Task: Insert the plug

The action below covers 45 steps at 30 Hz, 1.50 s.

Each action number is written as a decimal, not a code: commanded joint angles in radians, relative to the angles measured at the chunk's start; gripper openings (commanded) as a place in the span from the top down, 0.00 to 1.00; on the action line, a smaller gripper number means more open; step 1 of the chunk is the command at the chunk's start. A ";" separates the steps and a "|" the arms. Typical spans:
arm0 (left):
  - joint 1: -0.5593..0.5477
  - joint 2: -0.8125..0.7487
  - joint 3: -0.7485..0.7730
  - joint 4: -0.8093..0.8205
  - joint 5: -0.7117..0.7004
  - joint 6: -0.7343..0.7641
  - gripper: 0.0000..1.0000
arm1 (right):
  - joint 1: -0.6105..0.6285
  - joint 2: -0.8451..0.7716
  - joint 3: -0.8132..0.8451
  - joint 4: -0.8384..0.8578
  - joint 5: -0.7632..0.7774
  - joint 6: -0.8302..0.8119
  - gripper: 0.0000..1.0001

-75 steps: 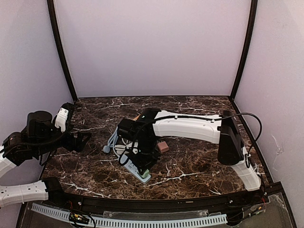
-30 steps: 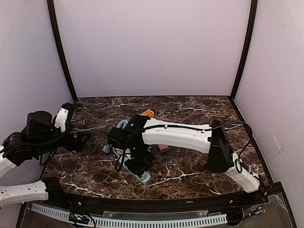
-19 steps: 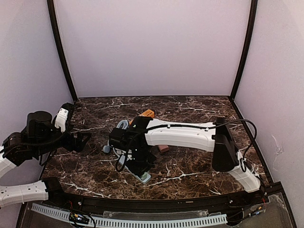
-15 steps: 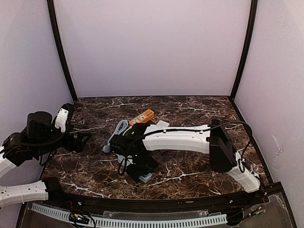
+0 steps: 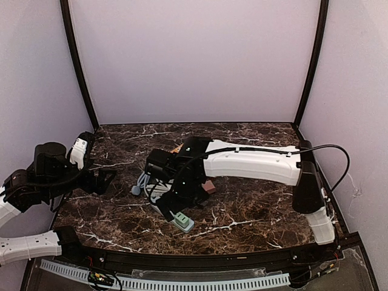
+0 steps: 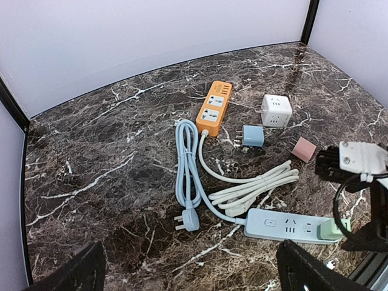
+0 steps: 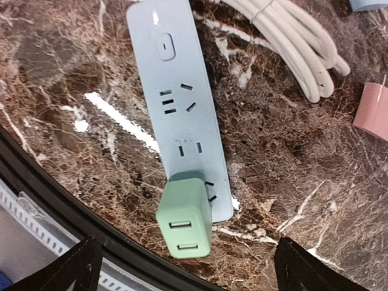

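Note:
A green plug [image 7: 185, 221] with two USB slots on top stands in the last socket of the pale blue power strip [image 7: 182, 121], near the table's front edge. My right gripper [image 7: 194, 268] hangs open directly above it, its fingers apart on either side and touching nothing. The top view shows the same green plug [image 5: 180, 216] just below the right gripper [image 5: 182, 193]. My left gripper [image 5: 103, 179] is open and empty, held back at the left. From its wrist view I see the plug [image 6: 334, 229] on the strip [image 6: 285, 225].
Behind the strip lie a coiled white cable [image 6: 254, 185], a pink adapter [image 6: 302, 148], a blue adapter [image 6: 253, 136], a white cube socket [image 6: 276, 110] and an orange power strip [image 6: 213, 107]. The blue cord's plug [image 6: 187, 219] lies left. The table's black front rail [image 7: 73, 200] is close.
My right gripper has opened from shut and risen off the green plug, which stays standing in the strip. The right arm is still over the strip. The left arm has not moved.

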 commanded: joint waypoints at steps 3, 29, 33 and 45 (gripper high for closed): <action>0.007 0.005 -0.017 0.009 0.004 0.008 0.01 | -0.008 -0.084 -0.048 0.068 0.048 0.026 0.01; 0.007 0.053 -0.006 -0.008 0.005 0.002 0.01 | -0.111 -0.357 -0.399 0.240 0.184 0.111 0.01; 0.007 0.145 0.040 -0.005 0.124 0.038 0.01 | -0.145 -0.396 -0.450 0.246 0.205 0.095 0.01; 0.007 0.608 0.337 -0.022 0.364 0.108 0.01 | -0.302 -0.582 -0.610 0.280 0.190 0.006 0.01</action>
